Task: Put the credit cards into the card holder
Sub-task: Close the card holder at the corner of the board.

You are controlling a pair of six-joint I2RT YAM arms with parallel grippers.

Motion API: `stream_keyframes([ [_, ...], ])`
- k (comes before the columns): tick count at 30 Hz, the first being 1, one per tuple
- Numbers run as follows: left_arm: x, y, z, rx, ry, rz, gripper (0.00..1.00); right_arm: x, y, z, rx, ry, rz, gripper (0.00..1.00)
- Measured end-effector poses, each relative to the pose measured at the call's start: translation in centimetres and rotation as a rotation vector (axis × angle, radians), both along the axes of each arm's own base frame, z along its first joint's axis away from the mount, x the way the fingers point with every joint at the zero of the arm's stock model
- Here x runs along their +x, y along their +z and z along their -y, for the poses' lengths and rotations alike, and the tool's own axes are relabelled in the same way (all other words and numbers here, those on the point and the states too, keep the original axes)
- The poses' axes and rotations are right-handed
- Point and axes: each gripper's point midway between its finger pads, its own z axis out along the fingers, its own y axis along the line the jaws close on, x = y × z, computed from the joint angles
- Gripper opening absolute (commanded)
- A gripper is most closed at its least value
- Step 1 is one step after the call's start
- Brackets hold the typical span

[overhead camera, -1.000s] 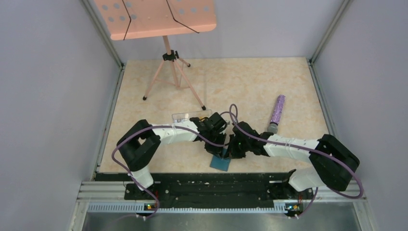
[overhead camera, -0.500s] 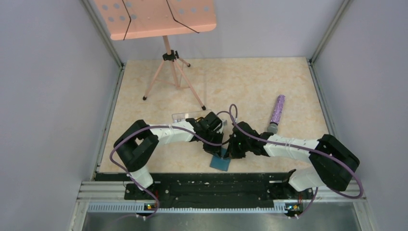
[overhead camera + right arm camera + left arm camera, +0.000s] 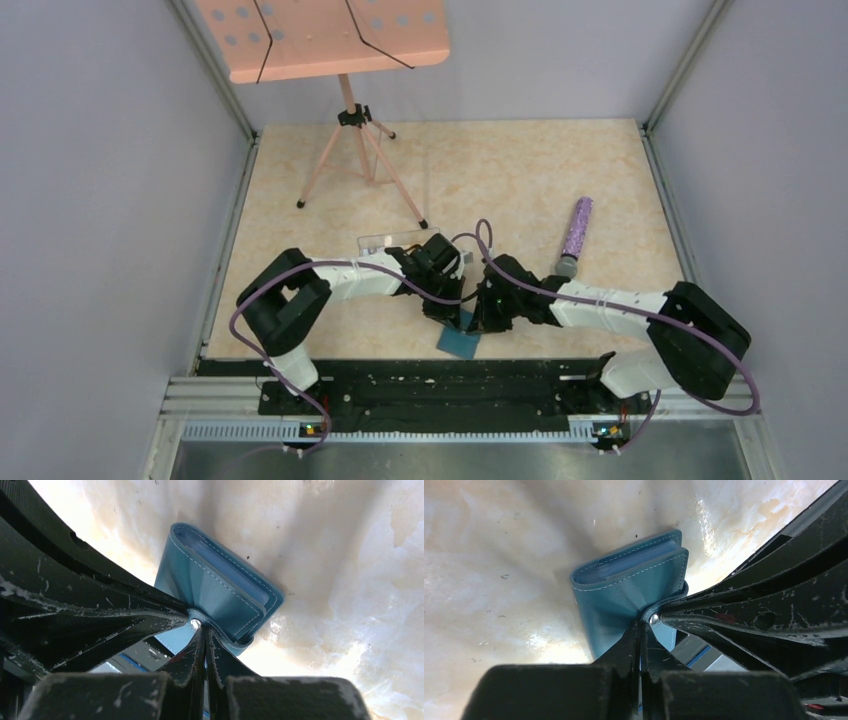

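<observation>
Wallet (image 3: 460,341): folded, at your worktop's (image 3: 500,190) near edge, between both arms.
Left tool (image 3: 640,636): jaws closed, tips at the snap tab (image 3: 654,620), likely pressing it fastened.
Right tool (image 3: 202,641): closed likewise, bracing from the opposite side.

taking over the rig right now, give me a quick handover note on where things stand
Grips: left end effector shut on the wallet at its snap tab; right end effector shut on the same tab from the other side.
Where: wallet folded, near the front edge of the table, between the arms. No loose cards in view; pale blue layers show inside the fold, cards or slots I cannot tell.
Done: apparently the loading.
Left: probably fasten the tab, let go, then check the clear box for leftovers.
</observation>
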Motion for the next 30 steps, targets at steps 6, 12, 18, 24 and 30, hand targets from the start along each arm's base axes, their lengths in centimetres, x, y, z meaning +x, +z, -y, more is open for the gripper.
stream_keyframes([
  [6, -0.3, -0.1, 0.1, -0.01, -0.007, -0.007, 0.0, -0.9, 0.6, 0.9, -0.021, 0.02, 0.008, 0.0],
  [12, -0.4, 0.1, 0.1, -0.013, -0.006, -0.003, 0.0, -0.7, 1.9, 0.9, 0.006, 0.018, 0.043, 0.0],
  [18, -0.5, 0.6, -0.2, -0.014, -0.005, 0.0, 0.0, -1.3, 1.0, 1.4, -0.005, 0.021, 0.027, 0.0],
  [24, -0.7, 1.3, -0.4, -0.024, -0.003, 0.006, 0.0, -1.6, 1.0, 1.1, 0.016, 0.031, 0.02, 0.0],
  [30, -0.8, 1.2, -0.5, -0.013, 0.012, -0.006, 0.0, -1.3, 1.5, 0.5, 0.046, 0.037, 0.035, 0.0],
])
